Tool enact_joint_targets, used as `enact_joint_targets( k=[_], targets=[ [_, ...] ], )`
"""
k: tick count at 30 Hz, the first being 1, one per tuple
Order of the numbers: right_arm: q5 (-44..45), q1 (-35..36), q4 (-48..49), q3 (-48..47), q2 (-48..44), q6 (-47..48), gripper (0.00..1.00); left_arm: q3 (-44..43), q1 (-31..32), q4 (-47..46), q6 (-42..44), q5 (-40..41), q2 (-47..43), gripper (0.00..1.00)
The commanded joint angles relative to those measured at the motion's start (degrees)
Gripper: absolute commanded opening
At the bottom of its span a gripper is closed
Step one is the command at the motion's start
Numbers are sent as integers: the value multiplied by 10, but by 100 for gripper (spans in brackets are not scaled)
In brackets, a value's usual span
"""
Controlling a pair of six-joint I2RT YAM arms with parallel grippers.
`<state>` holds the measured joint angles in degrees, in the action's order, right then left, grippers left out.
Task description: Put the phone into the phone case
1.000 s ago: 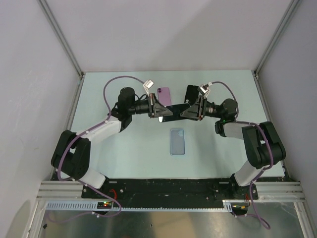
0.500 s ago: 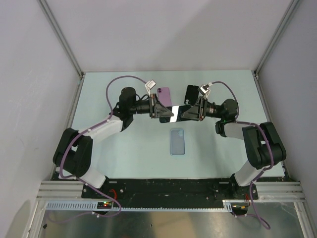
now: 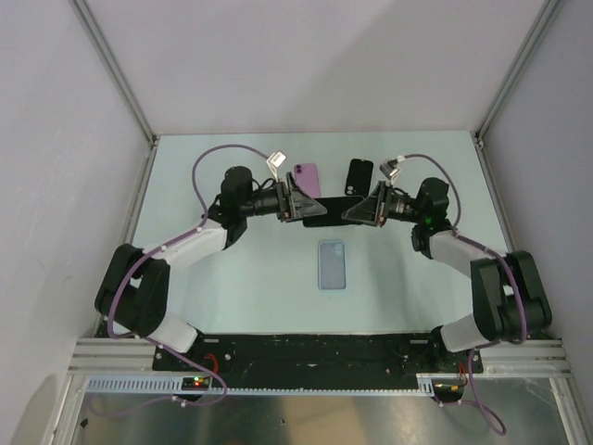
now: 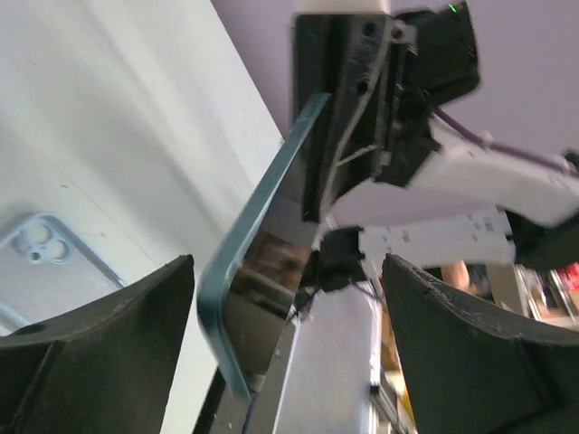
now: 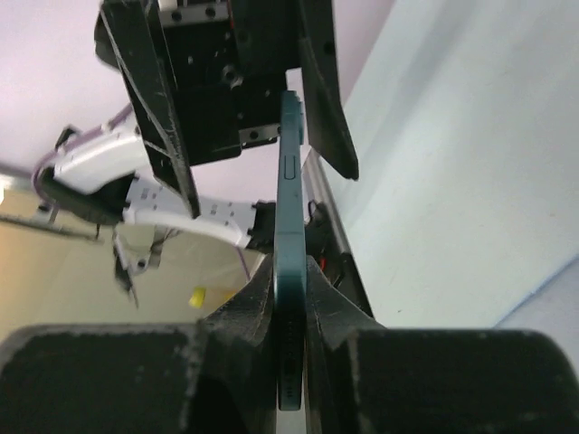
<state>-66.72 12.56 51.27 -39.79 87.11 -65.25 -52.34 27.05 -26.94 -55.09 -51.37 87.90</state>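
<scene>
The phone (image 3: 326,213), dark with a teal rim, hangs flat above the table between the two grippers. My right gripper (image 3: 358,211) is shut on its right end; in the right wrist view both pads press the phone (image 5: 288,208) flat on each side. My left gripper (image 3: 302,206) stands open around the other end, and its fingers (image 4: 118,334) are apart from the phone (image 4: 258,226). The phone case (image 3: 331,264), clear pale blue with a camera cut-out, lies flat on the table below the phone and also shows in the left wrist view (image 4: 45,262).
A purple case (image 3: 307,178) and a black case (image 3: 359,176) lie at the back of the table behind the grippers. Grey walls close in the left, right and far sides. The arm bases sit along the near edge.
My left gripper has opened and let go of the phone. My right gripper has closed on the phone's other end and now holds it alone.
</scene>
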Motion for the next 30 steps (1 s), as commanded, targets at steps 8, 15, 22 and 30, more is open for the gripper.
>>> enact_joint_targets(
  k=[8, 15, 22, 30],
  targets=[
    [255, -93, -452, -6, -250, 172, 0, -34, 33, 342, 236, 313, -58, 70],
    [331, -99, -542, -6, -338, 184, 0, -113, 126, 447, 310, 418, 52, 59],
    [346, -99, -589, -6, -373, 202, 0, -206, 181, 522, 357, 503, 155, 50],
    [355, -99, -606, -6, -394, 210, 0, -254, 188, 534, 356, 551, 213, 45]
  ],
)
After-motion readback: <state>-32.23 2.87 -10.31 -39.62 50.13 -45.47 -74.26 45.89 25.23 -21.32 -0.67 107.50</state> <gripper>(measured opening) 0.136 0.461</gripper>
